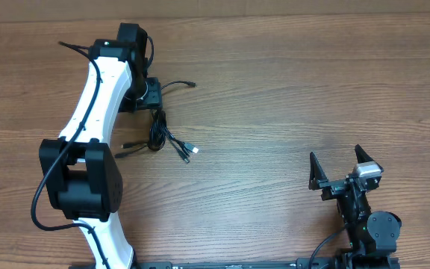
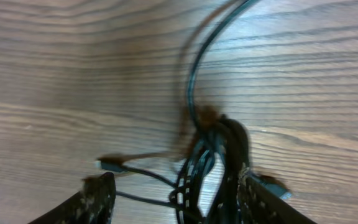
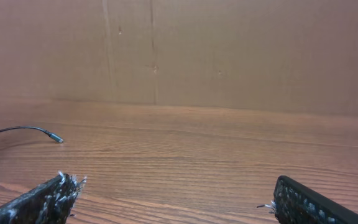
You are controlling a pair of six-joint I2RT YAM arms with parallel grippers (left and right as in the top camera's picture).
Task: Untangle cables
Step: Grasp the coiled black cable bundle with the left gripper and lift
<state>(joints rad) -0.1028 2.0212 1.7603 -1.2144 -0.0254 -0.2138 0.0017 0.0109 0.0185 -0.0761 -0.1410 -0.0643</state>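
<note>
Straddling cables (image 1: 163, 136) with left gripper (image 2: 176, 186), jaws spread, nothing pinched | lying bunched on counter (image 1: 290, 82) toward its left side, plug ends fanning out loose | hanging right gripper (image 1: 342, 170) spread wide and empty, well apart from cables

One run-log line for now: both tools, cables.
left tool: open, straddling cables | right tool: open, empty | cables: bundled on table

Left wrist view blurs the cables (image 2: 230, 144), their loops cut off below.
</note>
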